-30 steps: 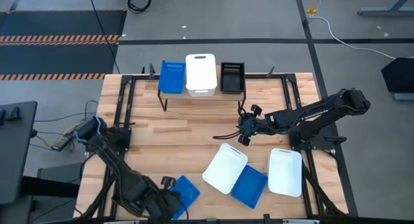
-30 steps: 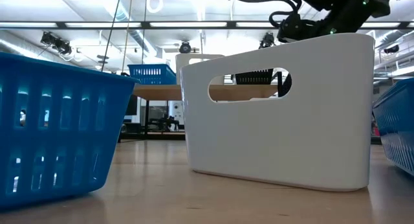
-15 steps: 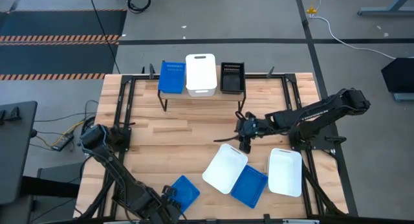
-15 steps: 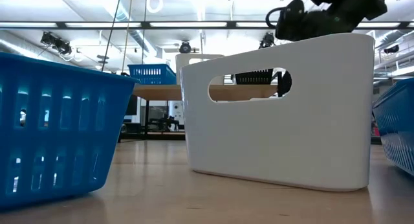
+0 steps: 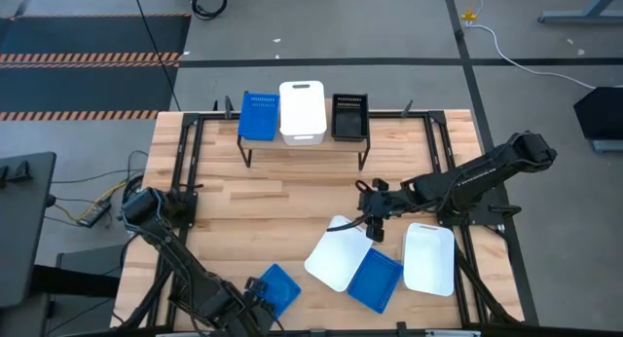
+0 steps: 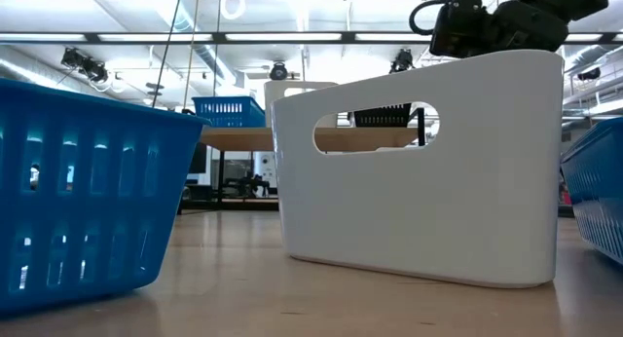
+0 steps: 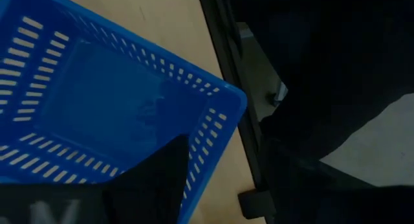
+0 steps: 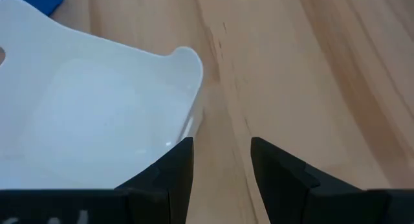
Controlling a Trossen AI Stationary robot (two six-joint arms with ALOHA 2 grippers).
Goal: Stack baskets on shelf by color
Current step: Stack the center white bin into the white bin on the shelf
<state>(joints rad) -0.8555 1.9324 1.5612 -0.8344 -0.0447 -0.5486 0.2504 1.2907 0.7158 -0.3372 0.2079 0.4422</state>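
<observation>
Blue slotted basket point(image 7: 97, 114) on wooden tabletop point(image 7: 174, 23), beside black frame bar point(image 7: 233, 101)

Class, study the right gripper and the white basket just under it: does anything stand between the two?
Nothing visible does. The right gripper, jaws open, hangs at the far edge of the tilted white basket, and the right wrist view shows only bare table and that basket's rim ahead of it.

Bare table point(image 5: 282, 205) (mid-board) lies open between shelf point(image 5: 302, 140) and 4 near baskets.
</observation>
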